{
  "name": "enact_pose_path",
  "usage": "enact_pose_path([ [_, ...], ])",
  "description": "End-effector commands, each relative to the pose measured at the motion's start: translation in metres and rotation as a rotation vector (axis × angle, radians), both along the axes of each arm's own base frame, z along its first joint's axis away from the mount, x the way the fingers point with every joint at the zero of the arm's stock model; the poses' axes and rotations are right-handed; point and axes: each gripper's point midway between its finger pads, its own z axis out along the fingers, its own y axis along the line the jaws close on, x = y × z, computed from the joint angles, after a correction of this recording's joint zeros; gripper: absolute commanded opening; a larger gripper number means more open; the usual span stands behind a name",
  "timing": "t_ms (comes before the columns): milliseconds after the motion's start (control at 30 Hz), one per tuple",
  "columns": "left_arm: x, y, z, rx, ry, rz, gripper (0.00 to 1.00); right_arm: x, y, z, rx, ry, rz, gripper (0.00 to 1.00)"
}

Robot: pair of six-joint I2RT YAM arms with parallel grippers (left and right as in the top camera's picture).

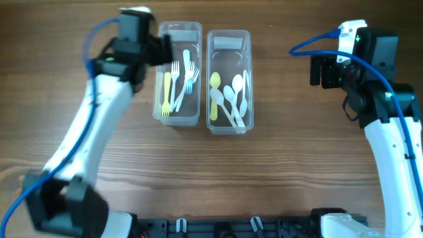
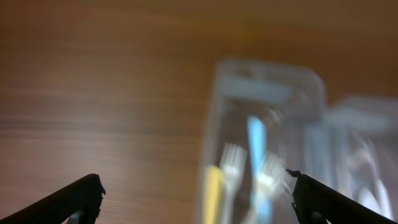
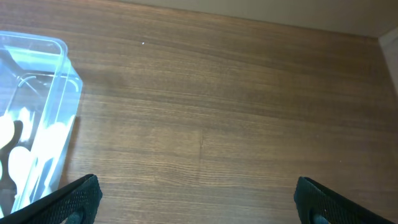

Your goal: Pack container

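Two clear plastic containers stand side by side at the back middle of the table. The left container (image 1: pixel 177 121) holds several yellow, white and blue forks (image 1: pixel 177 82). The right container (image 1: pixel 228 131) holds yellow and white spoons (image 1: pixel 231 99). My left gripper (image 1: pixel 164 47) hangs open over the fork container's upper left corner, holding nothing. Its wrist view is blurred: the left gripper (image 2: pixel 194 182) has its jaws wide apart above the fork container (image 2: pixel 267 81) and forks (image 2: pixel 231 158). My right gripper (image 1: pixel 322 71) is open and empty, well right of the containers.
In the right wrist view, the open right gripper (image 3: pixel 198 183) is over bare wood, with the spoon container (image 3: pixel 59 93) at the left edge. The second container (image 2: pixel 367 118) shows at the right of the left wrist view.
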Motion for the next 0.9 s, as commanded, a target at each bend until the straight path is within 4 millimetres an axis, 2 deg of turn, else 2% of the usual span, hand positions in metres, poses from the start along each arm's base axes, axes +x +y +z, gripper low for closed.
enact_pose_path([
  [0,-0.016,0.094,0.070,0.095,-0.155,0.275,1.00,0.002,-0.004,0.000,-0.018,0.000,-0.012,1.00],
  [67,-0.025,0.122,0.063,0.083,-0.114,0.323,1.00,0.002,-0.004,0.000,-0.018,0.000,-0.012,1.00],
  [167,-0.029,0.134,0.057,0.045,-0.090,0.328,1.00,0.002,-0.004,0.000,-0.018,0.000,-0.012,1.00],
  [867,-0.029,0.136,0.056,0.043,-0.087,0.330,1.00,0.002,-0.004,0.000,-0.018,0.001,-0.012,1.00],
])
